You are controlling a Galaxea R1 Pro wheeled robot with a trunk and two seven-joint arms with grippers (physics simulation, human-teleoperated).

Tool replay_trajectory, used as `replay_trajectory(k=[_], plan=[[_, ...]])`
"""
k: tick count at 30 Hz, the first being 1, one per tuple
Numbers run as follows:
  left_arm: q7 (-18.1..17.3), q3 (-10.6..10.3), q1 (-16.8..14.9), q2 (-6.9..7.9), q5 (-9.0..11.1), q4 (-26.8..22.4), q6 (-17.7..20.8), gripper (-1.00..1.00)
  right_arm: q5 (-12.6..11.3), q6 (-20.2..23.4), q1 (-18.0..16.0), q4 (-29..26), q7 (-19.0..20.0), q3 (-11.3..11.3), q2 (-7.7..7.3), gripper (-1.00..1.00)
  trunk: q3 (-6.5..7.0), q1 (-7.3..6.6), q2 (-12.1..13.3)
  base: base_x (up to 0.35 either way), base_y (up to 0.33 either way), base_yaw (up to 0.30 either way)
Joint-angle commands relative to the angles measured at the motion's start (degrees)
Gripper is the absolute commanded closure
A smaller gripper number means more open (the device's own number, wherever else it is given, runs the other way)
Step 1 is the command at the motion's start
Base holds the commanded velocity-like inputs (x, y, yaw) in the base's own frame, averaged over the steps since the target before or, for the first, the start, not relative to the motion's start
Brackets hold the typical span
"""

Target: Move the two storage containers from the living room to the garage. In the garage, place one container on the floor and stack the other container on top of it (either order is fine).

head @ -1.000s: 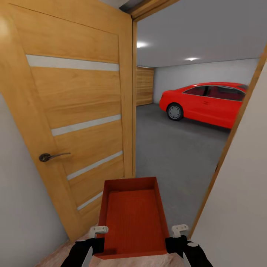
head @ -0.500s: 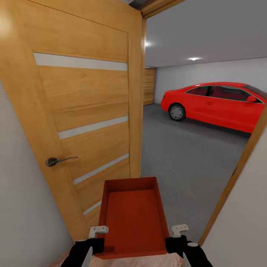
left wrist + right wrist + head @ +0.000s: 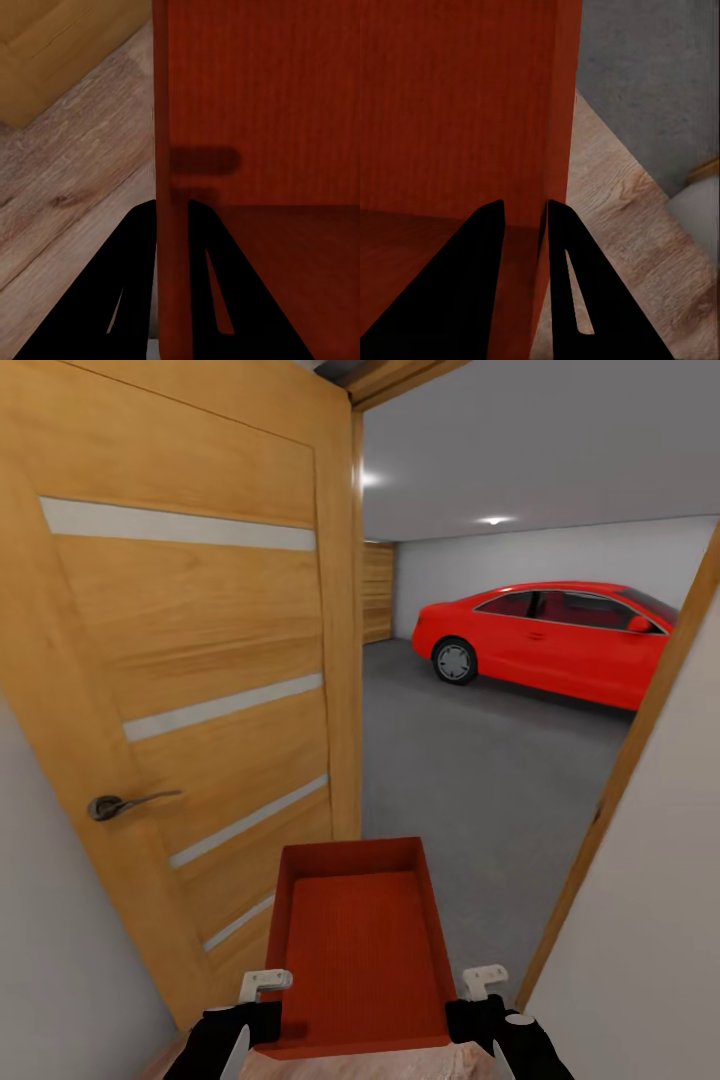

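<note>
One red-orange storage container (image 3: 360, 950) sits low centre in the head view, open top up, ribbed bottom showing, nothing inside. It is carried off the ground betw. two grippers. Left gripper (image 3: 262, 992) at the bin's left wall near the lower left of frame; left wrist view shows its 2 dark fingers (image 3: 135, 285) narrowed onto that thin wall (image 3: 171, 225), one each side, holding it. Right gripper (image 3: 468, 988) at the right wall, lower right; right wrist view shows 2 fingers (image 3: 480, 277) likewise pinched on the wall (image 3: 556, 150), one inside, one outside.

One wooden door (image 3: 190, 690) w/ 4 pale horizontal strips fills the left half, swung open; 1 dark lever handle (image 3: 125, 802) mid-left. Doorway frame edge (image 3: 620, 780) slants down the right side. Beyond: garage w/ pale grey walls, dark grey concrete floor (image 3: 470, 780) centre-right, 1 red car (image 3: 545, 640) upper right, 2 ceiling lights. Light wood planks (image 3: 75, 180) under the bin in both wrist views; grey concrete (image 3: 652, 82) just ahead in the right wrist view.
</note>
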Motion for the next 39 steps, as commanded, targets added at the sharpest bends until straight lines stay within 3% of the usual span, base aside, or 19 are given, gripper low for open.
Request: replay_trajectory(k=[1,29,39], plan=[[0.3,0.6,0.0,-0.07,-1.8,-0.3,0.0,1.0,-1.1,0.4,0.0,0.0,1.3,-0.1,1.67,1.0,-0.13,0.03,-0.1,0.0,0.0,-0.274],[0.3,0.6,0.0,-0.07,-1.8,-0.3,0.0,1.0,-1.1,0.4,0.0,0.0,1.3,-0.1,1.67,1.0,-0.13,0.03,-0.1,0.0,0.0,-0.271],[0.3,0.6,0.0,-0.06,-1.8,-0.3,0.0,1.0,-1.1,0.4,0.0,0.0,1.3,-0.1,1.67,1.0,-0.13,0.03,-0.1,0.0,0.0,-0.026]])
